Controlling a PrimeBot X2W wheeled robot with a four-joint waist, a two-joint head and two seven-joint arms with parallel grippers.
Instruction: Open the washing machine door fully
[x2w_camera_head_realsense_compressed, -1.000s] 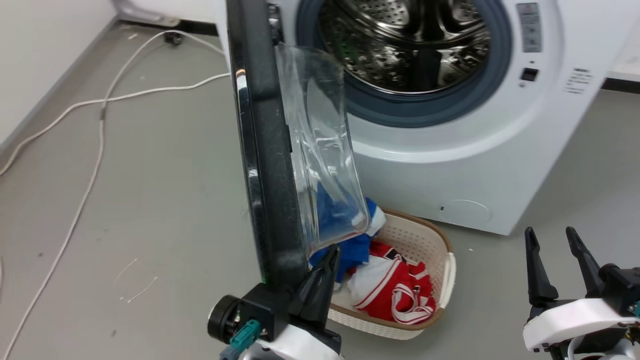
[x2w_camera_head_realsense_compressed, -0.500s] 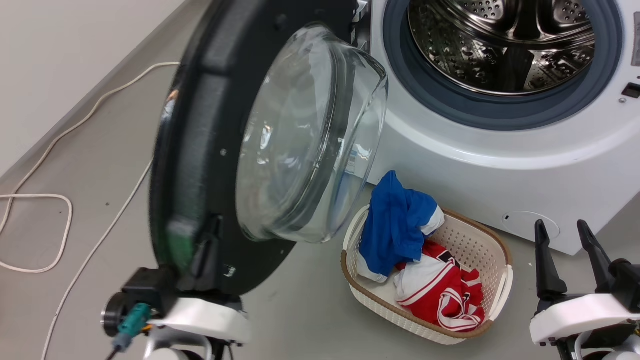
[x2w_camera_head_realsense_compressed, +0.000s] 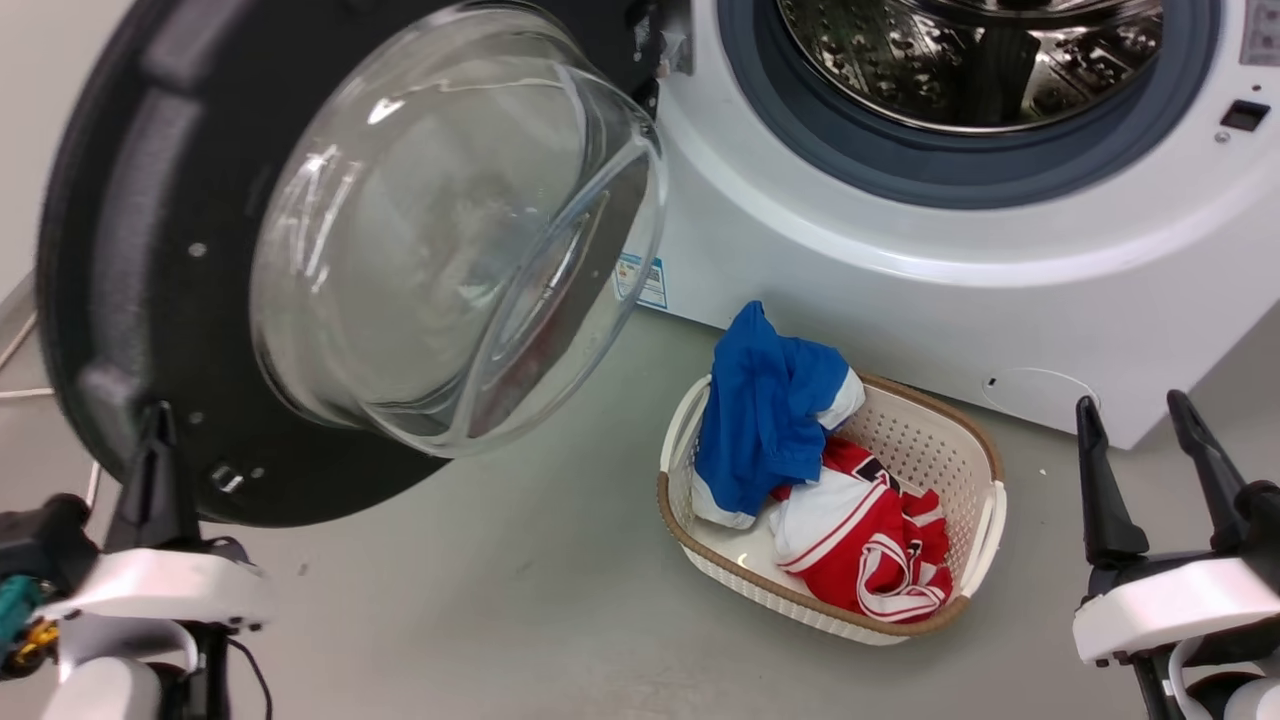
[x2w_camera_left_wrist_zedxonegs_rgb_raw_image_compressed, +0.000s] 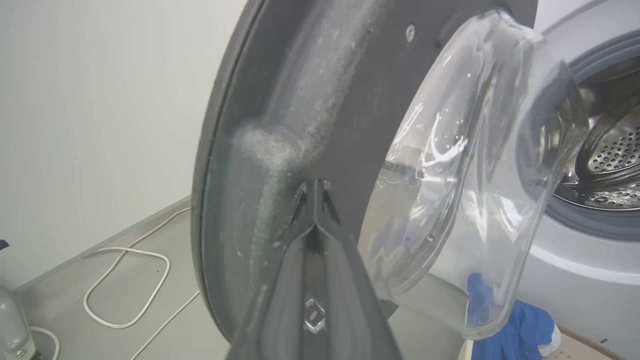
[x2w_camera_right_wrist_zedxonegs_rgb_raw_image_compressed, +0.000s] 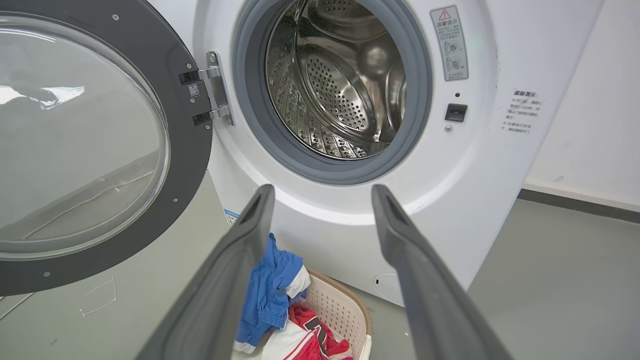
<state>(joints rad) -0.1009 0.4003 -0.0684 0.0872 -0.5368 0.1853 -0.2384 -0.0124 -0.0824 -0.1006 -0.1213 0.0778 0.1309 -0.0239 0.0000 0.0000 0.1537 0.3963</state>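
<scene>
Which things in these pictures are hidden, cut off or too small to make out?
- Left wrist view: whether the left gripper touches the washing machine door; its own fingers cover the spot.
- Head view: the drum, top cut by the upper edge.
- Right wrist view: the warning label text, too small; the basket, partly behind the right gripper.

One washing machine (x2w_camera_head_realsense_compressed: 900, 280). One washing machine door (x2w_camera_head_realsense_compressed: 120, 250), hinged on the machine's left. One steel drum (x2w_camera_right_wrist_zedxonegs_rgb_raw_image_compressed: 345, 85) inside the machine. One basket (x2w_camera_head_realsense_compressed: 930, 440) in front of the machine, holding two garments: one blue garment (x2w_camera_head_realsense_compressed: 765, 410), one red-and-white garment (x2w_camera_head_realsense_compressed: 860, 540). Two grippers in front of the machine: left gripper (x2w_camera_left_wrist_zedxonegs_rgb_raw_image_compressed: 313, 190), right gripper (x2w_camera_head_realsense_compressed: 1132, 402). One white cable (x2w_camera_left_wrist_zedxonegs_rgb_raw_image_compressed: 131, 249), left of the machine.
</scene>
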